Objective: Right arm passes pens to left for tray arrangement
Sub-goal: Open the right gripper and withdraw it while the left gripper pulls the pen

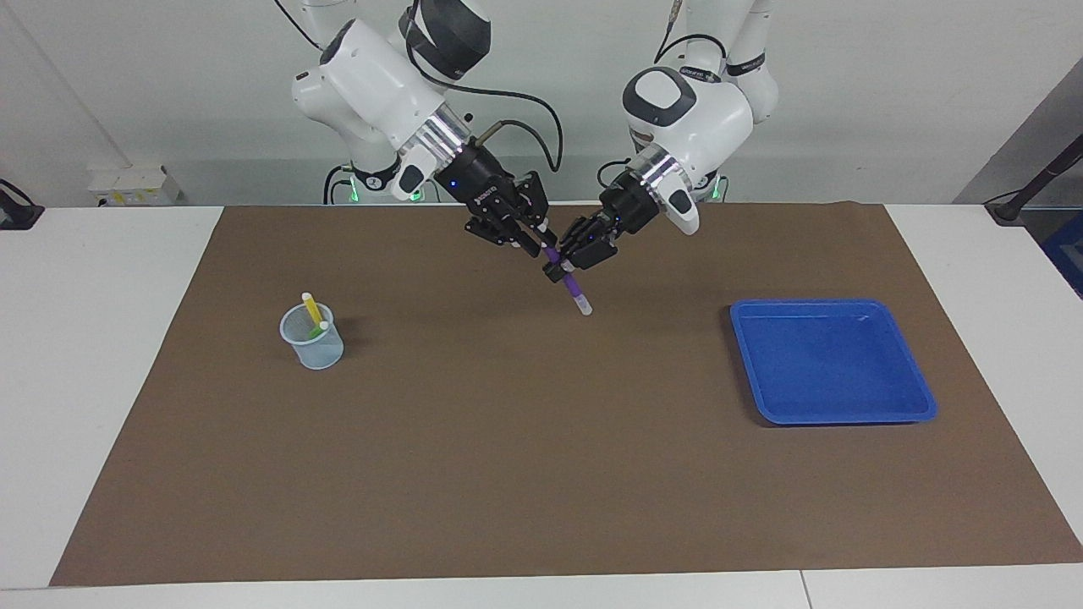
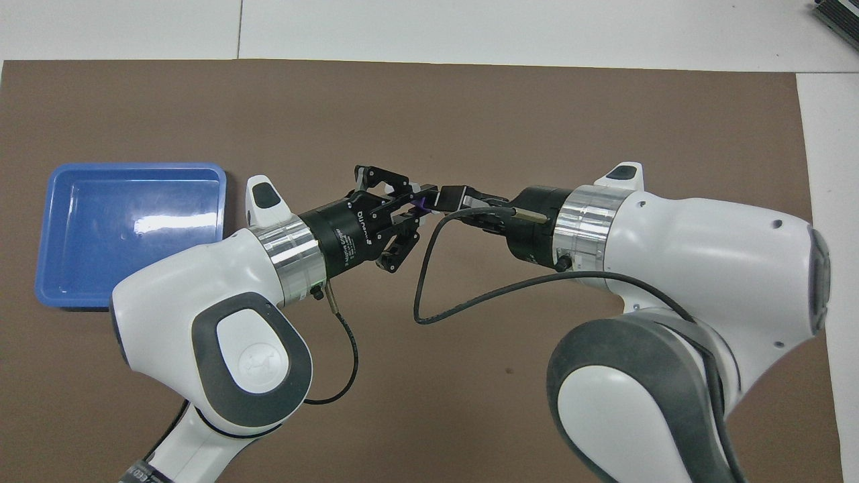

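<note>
While the slim purple marker pen (image 1: pixel 568 282) hangs slanted in the air over the middle of the brown mat (image 1: pixel 525 474), its whitish tip pointing down toward the mat without touching it, two grippers meet on its upper part. The left gripper (image 1: pixel 562 268), a black one without a light on the white arm with dark grey joint caps, is clenched on the purple shaft just above its lower half. The right gripper (image 1: pixel 539 239), black with a small blue light and a silver wrist ring, sits at the pen's top end, just above the left gripper's jaws; whether its jaws still pinch the pen or have let go, I cannot tell. In the overhead view only a short purple stretch of the pen (image 2: pixel 423 202) shows between the two sets of jaws.

The shallow bright blue plastic tray (image 1: pixel 918 397), roughly square with a raised rim, lies on the mat well apart from the jaws, toward the left arm's end of the table. Toward the right arm's end, also well apart from the jaws, stands a small translucent pale-blue cup (image 1: pixel 315 347) with a yellow pen (image 1: pixel 310 307) and a green pen (image 1: pixel 317 331) leaning inside it.
</note>
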